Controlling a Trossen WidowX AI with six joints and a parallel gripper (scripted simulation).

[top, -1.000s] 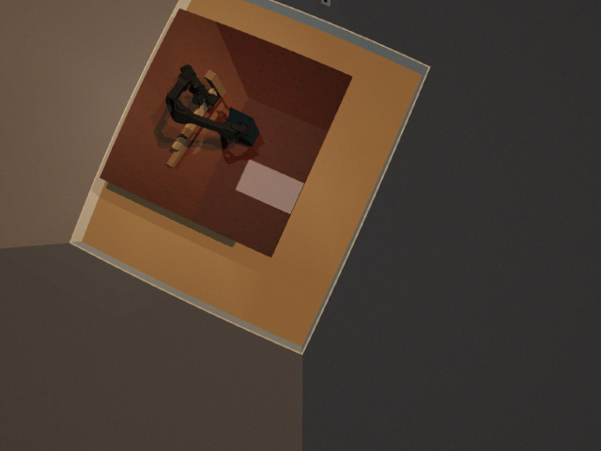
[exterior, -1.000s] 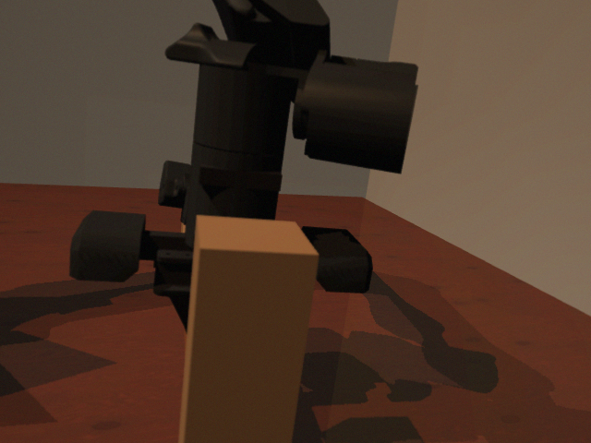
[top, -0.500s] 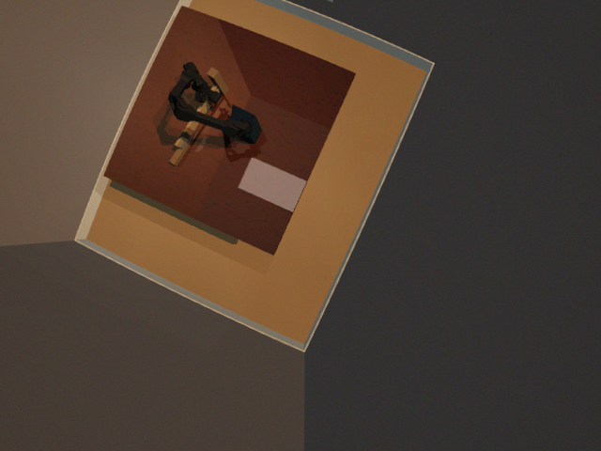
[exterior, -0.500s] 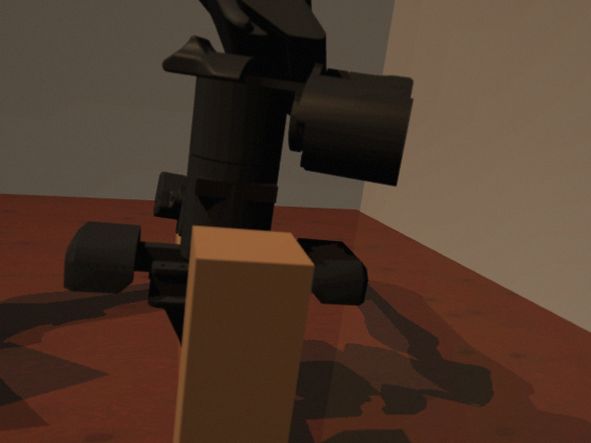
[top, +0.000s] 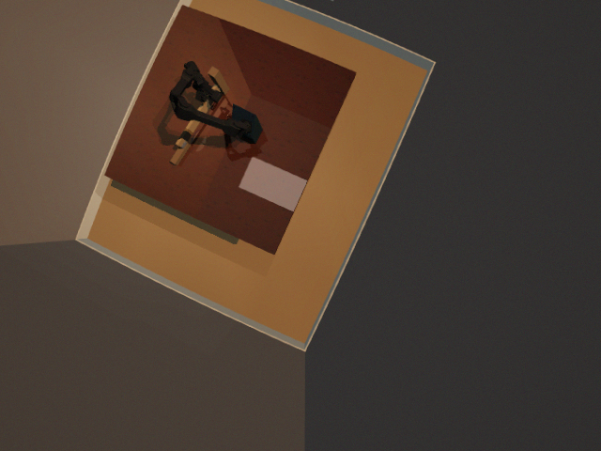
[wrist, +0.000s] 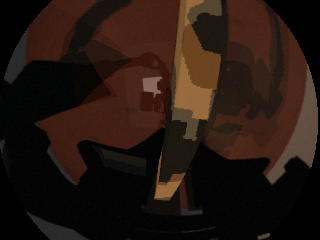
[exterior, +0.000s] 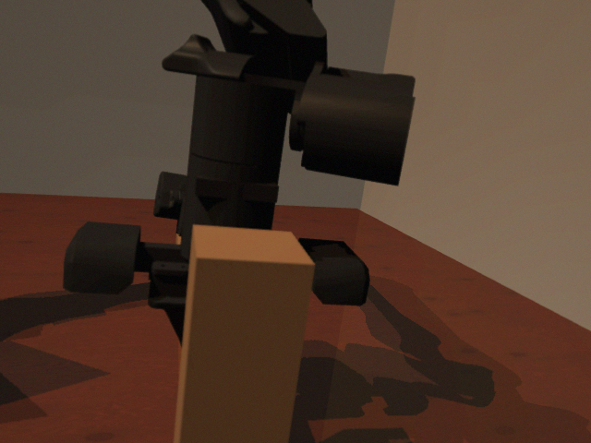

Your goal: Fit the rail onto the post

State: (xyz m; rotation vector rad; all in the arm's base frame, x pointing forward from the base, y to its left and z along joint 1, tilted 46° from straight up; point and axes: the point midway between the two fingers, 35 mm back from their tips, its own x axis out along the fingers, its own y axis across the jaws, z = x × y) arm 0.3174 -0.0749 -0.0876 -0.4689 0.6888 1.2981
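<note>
Exterior view, nearest thing: the short pale wooden post (exterior: pixel 243 329) is standing upright on the dark red-brown wooden surface (exterior: pixel 476 333), blocking the pegs and the rail end behind it. Just behind the post the black parallel-jaw gripper (exterior: pixel 223 271) is hanging wrist-down, fingers closed on the long light wooden bed rail (wrist: pixel 194 74), gripping it near the post end. In the wrist view the rail is running straight away from the fingers, long axis pointing outward from the gripper. From the top the rail (top: pixel 187 140) is lying diagonally near the surface's left edge, one end toward the post (top: pixel 216 77), far end toward the low footboard block (top: pixel 177 157). Cannot tell whether the pegs are entering the holes. Judgement: the coming move is depending on pushing along the rail's long axis toward the post.
</note>
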